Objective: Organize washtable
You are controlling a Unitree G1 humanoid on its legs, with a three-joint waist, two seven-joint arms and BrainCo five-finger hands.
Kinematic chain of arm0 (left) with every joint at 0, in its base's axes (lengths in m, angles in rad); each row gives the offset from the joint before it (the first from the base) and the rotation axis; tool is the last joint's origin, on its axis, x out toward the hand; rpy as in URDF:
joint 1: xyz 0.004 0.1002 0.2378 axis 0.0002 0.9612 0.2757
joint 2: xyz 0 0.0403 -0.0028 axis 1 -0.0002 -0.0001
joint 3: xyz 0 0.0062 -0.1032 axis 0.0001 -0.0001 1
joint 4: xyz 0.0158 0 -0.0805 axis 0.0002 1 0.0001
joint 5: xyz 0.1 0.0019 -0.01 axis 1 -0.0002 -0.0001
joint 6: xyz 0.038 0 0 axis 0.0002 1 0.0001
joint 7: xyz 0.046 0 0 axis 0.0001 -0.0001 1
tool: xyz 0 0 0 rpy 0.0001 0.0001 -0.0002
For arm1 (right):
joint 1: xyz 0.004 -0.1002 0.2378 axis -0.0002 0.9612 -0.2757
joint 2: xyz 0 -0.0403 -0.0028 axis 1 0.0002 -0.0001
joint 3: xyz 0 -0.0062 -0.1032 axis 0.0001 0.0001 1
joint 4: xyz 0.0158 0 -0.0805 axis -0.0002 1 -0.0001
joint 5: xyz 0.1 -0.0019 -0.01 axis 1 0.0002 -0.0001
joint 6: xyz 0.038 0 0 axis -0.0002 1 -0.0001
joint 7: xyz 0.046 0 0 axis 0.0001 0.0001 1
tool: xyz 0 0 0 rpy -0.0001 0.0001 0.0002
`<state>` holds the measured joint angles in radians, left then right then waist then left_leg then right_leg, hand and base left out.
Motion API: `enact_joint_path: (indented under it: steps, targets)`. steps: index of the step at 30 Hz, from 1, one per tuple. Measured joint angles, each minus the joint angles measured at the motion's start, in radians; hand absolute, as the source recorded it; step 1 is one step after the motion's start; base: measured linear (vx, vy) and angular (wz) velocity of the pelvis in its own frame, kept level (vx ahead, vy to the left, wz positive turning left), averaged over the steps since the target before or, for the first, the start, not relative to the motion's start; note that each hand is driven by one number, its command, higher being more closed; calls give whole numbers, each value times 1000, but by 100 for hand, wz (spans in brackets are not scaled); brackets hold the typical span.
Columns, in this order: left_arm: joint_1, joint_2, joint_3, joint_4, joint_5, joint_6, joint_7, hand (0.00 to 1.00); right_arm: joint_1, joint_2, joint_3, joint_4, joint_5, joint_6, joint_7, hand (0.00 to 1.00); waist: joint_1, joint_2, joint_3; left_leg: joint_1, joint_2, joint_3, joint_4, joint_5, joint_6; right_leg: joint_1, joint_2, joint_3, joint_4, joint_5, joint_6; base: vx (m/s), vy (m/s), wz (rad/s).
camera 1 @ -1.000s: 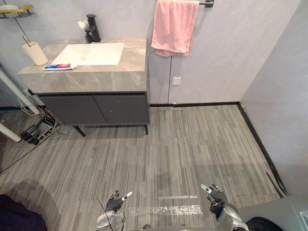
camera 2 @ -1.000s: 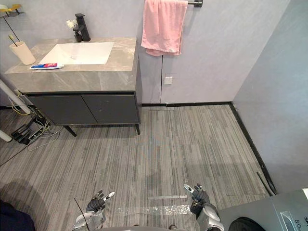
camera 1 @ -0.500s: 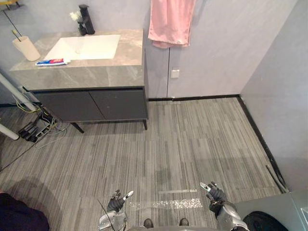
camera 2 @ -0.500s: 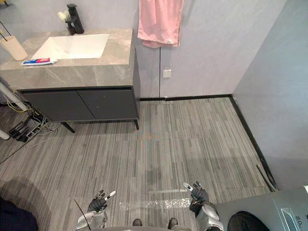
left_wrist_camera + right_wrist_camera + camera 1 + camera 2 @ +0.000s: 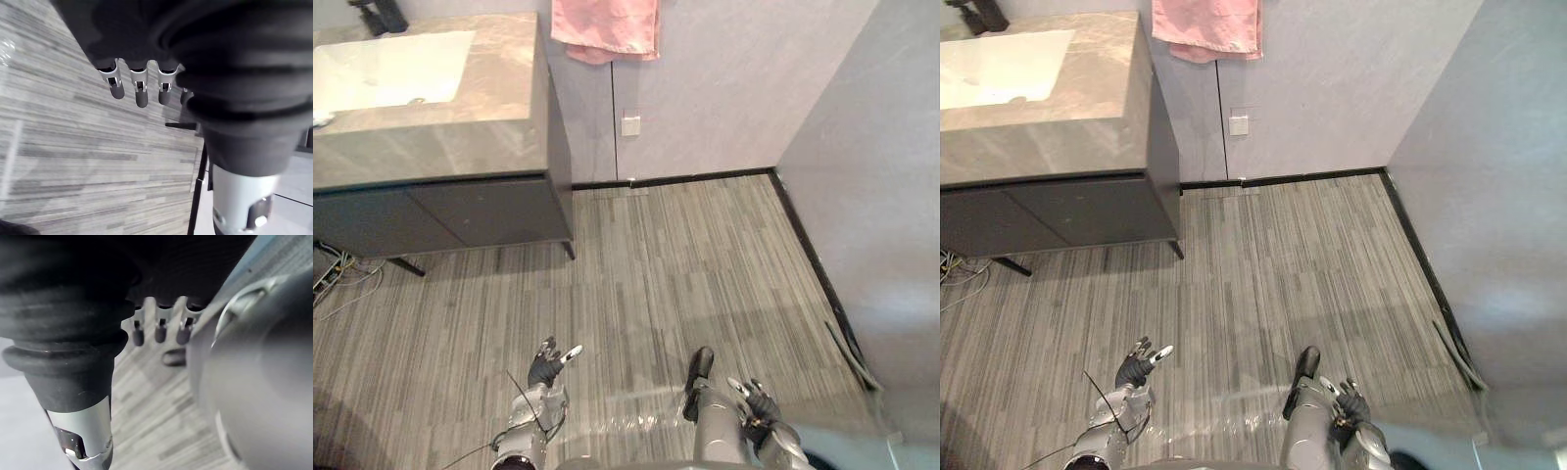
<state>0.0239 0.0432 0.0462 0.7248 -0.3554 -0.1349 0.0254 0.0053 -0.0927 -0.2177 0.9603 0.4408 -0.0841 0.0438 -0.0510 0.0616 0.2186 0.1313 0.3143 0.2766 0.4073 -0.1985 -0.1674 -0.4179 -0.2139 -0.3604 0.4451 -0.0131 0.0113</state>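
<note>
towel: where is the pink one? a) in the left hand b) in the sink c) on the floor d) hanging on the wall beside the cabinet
d: the towel hangs on the wall, just beside the cabinet.

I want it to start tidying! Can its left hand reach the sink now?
Probably not. The left hand hangs low and open, and a wide stretch of floor lies between it and the sink.

A bathroom: stone-topped vanity point(image 5: 499, 93) with sink point(image 5: 386, 69), pink towel point(image 5: 605, 26) hanging.
</note>
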Motion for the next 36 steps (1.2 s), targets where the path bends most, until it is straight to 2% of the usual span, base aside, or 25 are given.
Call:
enact_joint_path:
  steps: [1, 2, 3, 6, 9, 10, 11, 12, 13, 14, 15, 16, 17, 19, 20, 21, 23, 25, 26, 28, 29, 31, 33, 34, 36]
  targets:
    - [4, -7, 1, 0, -14, 2, 0, 0, -3, -2, 8, 0, 1, 1, 0, 0, 4, 1, 1, -52, 36, 2, 134, 66, 31, 33, 11, -8, -15, -20, -10, 743, -485, -16]
    - [14, -21, 1, -1, -53, 3, -2, 0, -16, -3, 33, 1, 3, 0, -1, 0, 19, 7, 3, -146, 86, -19, 378, 128, 49, 119, 49, -23, -69, -41, -22, 728, -386, -22]
    - [17, -29, 0, 1, -79, 5, -2, 0, -36, -8, 42, 1, 10, -3, -1, 0, 32, 2, 8, -212, 94, -28, 556, 91, 63, 215, 76, -20, -126, -48, -28, 815, -365, -28]
    - [28, -30, 4, -13, -132, -1, -2, 0, -65, -26, 72, -4, 17, -18, -7, 0, 45, -29, 22, -313, 49, 34, 649, 32, 113, 428, 94, -5, -265, -49, -28, 625, -181, -12]
    - [50, -30, 14, -70, -153, -3, -2, 0, -118, -45, 80, -13, 20, -20, -19, 0, 92, -27, 22, -473, -22, 52, 464, 2, 122, 535, 84, 35, -358, -60, -11, 590, 20, -39]
    - [60, -31, 29, -88, -153, -3, -2, 0, -126, -44, 83, -41, 19, -20, -19, 0, 98, -34, 26, -526, -76, 41, 265, 9, 118, 591, 53, 30, -382, -94, 44, 643, 171, -32]
    - [68, -31, 33, -95, -153, -3, -2, 0, -125, -45, 89, -48, 19, -21, -19, 0, 97, -33, 26, -539, -93, 29, 162, 27, 105, 612, 45, 26, -389, -111, 68, 663, 274, -18]
    - [83, -32, 44, -106, -152, -3, -1, 0, -123, -51, 97, -56, 19, -22, -19, 0, 100, -26, 22, -534, -121, 11, -28, 91, 89, 660, 40, 20, -412, -140, 109, 592, 302, -22]
    - [103, -28, 53, -112, -149, -3, 1, 0, -119, -51, 99, -67, 19, -22, -21, 0, 116, -9, 12, -515, -130, -25, -127, 277, 123, 713, 43, 26, -445, -170, 143, 578, 293, -18]
    - [93, -26, 60, -112, -145, -1, 3, 0, -123, -36, 99, -67, 19, -23, -23, 0, 121, -42, 13, -522, -159, -20, -103, 258, 166, 728, 20, 30, -455, -171, 138, 537, 247, 8]
    - [72, -22, 88, -134, -140, -3, 6, 0, -131, -29, 113, -83, 19, -23, -19, 0, 123, -61, 6, -558, -167, -25, -65, 221, 177, 704, 19, 35, -445, -129, 97, 487, 238, 20]
    - [66, -18, 121, -157, -138, -4, 11, 0, -145, -15, 117, -87, 19, -23, -19, 0, 139, -76, 6, -569, -169, -28, -17, 196, 190, 681, 5, 56, -403, -74, 129, 490, 242, 16]
    - [69, -18, 126, -165, -138, -4, 14, 0, -148, -7, 116, -89, 19, -23, -18, 0, 145, -88, 1, -563, -174, -24, 1, 176, 204, 674, -19, 73, -372, -60, 136, 531, 278, -7]
    - [134, -26, 115, -196, -126, 13, 14, 0, -144, 16, 117, -107, 6, -27, -13, 0, 147, -135, -12, -474, -217, 23, 57, 79, 228, 629, -105, 162, -128, -26, 181, 584, 283, -22]
    - [167, -39, 103, -196, -119, 18, 7, 0, -138, 20, 116, -116, -2, -31, -4, 0, 144, -137, -16, -439, -227, 34, 66, 41, 234, 570, -133, 201, 23, 20, 185, 542, 270, -18]
    - [173, -36, 84, -197, -100, 19, 0, 0, -121, 27, 116, -122, -2, -40, 3, 0, 137, -135, -18, -397, -232, 40, 57, -3, 240, 469, -152, 241, 249, 125, 185, 479, 220, 2]
    - [151, -10, 66, -202, -82, 20, -1, 0, -107, 45, 119, -115, -2, -36, 2, 0, 129, -142, -17, -351, -245, 36, 35, -18, 240, 323, -156, 272, 511, 81, 176, 329, 94, 17]
    - [151, -10, 63, -232, -81, 18, 2, 0, -77, 50, 143, -113, -2, -32, 4, 0, 113, -135, -14, -235, -264, 37, -58, -19, 239, 234, -152, 235, 620, -19, 122, 317, 28, -3]
    - [156, -6, 58, -281, -71, 8, 0, 0, -34, 46, 159, -128, -2, -29, 15, 0, 103, -119, -20, -158, -265, 40, -122, -20, 228, 192, -145, 145, 579, -101, 79, 270, -29, -5]
    - [157, 4, 53, -314, -64, -5, -4, 0, 1, 46, 158, -130, -2, -25, 23, 0, 88, -108, -23, -110, -265, 22, -156, -29, 214, 142, -132, 74, 472, -154, 65, 309, -80, 16]
    - [150, 3, 53, -322, -64, -8, -4, 0, 15, 42, 155, -126, -2, -22, 22, 0, 79, -110, -25, -88, -262, 11, -172, -30, 204, 130, -107, 47, 324, -162, 65, 327, -162, 36]
    - [148, 1, 48, -323, -62, -8, -5, 0, 32, 37, 145, -123, -2, -22, 21, 0, 61, -110, -31, -69, -249, -8, -185, -31, 174, 134, -50, 35, -34, -116, 67, 352, -207, 35]
    - [146, 3, 44, -320, -60, -6, -5, 0, 35, 31, 134, -123, -1, -22, 20, 0, 60, -113, -34, -47, -224, -36, -188, -46, 127, 166, -5, 43, -251, 119, 51, 409, -287, 25]
    - [146, -13, 43, -309, -51, -5, -4, 0, 30, 19, 133, -124, -2, -21, 21, 0, 72, -80, -35, -38, -188, -40, -204, -39, 98, 194, 39, 30, -276, 134, 23, 369, -268, 13]
    - [151, -26, 34, -304, -24, -4, -5, 0, 6, 7, 111, -146, -3, -20, 22, 0, 67, -56, -34, 2, -176, -52, -258, -13, 58, 190, 54, 29, -196, 58, 5, 313, -204, 4]
